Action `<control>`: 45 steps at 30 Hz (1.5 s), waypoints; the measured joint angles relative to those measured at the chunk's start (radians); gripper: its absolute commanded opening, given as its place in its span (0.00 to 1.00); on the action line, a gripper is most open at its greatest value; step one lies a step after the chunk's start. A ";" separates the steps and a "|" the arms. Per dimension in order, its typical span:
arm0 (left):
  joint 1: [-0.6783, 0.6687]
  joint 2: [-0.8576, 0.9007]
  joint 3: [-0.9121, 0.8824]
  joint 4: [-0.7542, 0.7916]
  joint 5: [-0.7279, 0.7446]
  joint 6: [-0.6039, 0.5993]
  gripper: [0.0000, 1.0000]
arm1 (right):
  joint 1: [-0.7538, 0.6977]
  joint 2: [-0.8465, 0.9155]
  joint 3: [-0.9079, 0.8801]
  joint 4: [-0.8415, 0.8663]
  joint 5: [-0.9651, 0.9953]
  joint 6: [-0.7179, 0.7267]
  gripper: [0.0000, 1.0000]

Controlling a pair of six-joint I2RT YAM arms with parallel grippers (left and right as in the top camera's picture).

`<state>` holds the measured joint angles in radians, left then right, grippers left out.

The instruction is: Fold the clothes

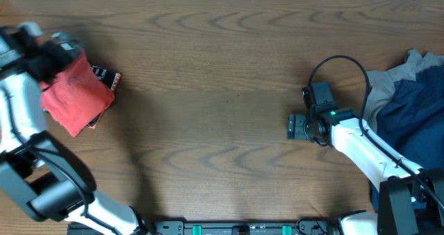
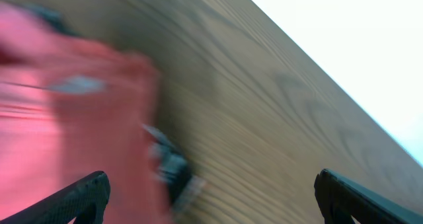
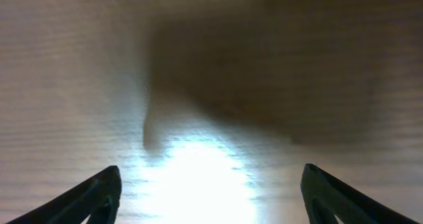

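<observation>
From overhead, the left gripper was seen at the far left of the table, poised over the upper edge of the red shirt, which lay folded into a compact bundle just below it. A dark printed patch showed at the bundle's corner, to the gripper's right; whether it belonged to the shirt could not be told. The right gripper was held over bare wood, well apart from the grey garment and the navy garment, which were heaped together behind it at the table's right edge. In the left wrist view, heavily blurred, the fingers were spread wide with nothing held between them; the red shirt filled the left of the picture, ahead of and beside the left finger, and the dark patch was seen at its edge. In the right wrist view, the fingers were likewise parted wide and empty, and only wood with a bright glare was seen between and ahead of them.
</observation>
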<state>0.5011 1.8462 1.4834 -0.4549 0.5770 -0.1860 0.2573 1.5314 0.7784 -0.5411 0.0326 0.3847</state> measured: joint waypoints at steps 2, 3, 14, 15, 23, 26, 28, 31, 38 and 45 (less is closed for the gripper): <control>-0.081 0.000 0.000 -0.036 -0.003 0.003 0.98 | 0.000 0.000 0.000 0.051 -0.042 0.023 0.89; -0.132 0.000 0.000 -0.064 -0.010 0.003 0.98 | 0.000 0.000 0.000 0.079 -0.068 0.032 0.89; -0.573 0.022 0.003 -0.615 -0.233 0.007 0.98 | -0.139 0.000 0.051 -0.189 -0.265 0.023 0.99; -0.592 0.022 0.003 -0.672 -0.245 0.006 0.98 | -0.164 0.000 0.078 -0.280 -0.271 0.014 0.99; -0.642 0.022 0.003 -1.038 -0.310 0.006 0.98 | -0.243 -0.012 0.183 -0.623 -0.285 -0.047 0.99; -0.650 0.011 -0.009 -1.058 -0.341 0.006 0.98 | -0.242 -0.047 0.178 -0.666 -0.289 -0.062 0.99; -0.657 -0.023 -0.042 -1.039 -0.353 0.006 0.98 | -0.242 -0.105 0.167 -0.667 -0.291 -0.068 0.99; -0.673 -0.153 -0.120 -0.963 -0.367 0.006 0.98 | -0.242 -0.257 0.131 -0.632 -0.292 -0.067 0.99; -0.746 -0.692 -0.324 -0.643 -0.399 0.005 0.98 | -0.241 -0.727 0.066 -0.500 -0.177 -0.047 0.99; -0.798 -1.212 -0.461 -0.423 -0.467 0.006 0.98 | -0.241 -1.105 0.058 -0.418 -0.039 -0.036 0.99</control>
<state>-0.2966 0.6342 1.0225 -0.8776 0.1104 -0.1802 0.0158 0.4263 0.8364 -0.9596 -0.0063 0.3489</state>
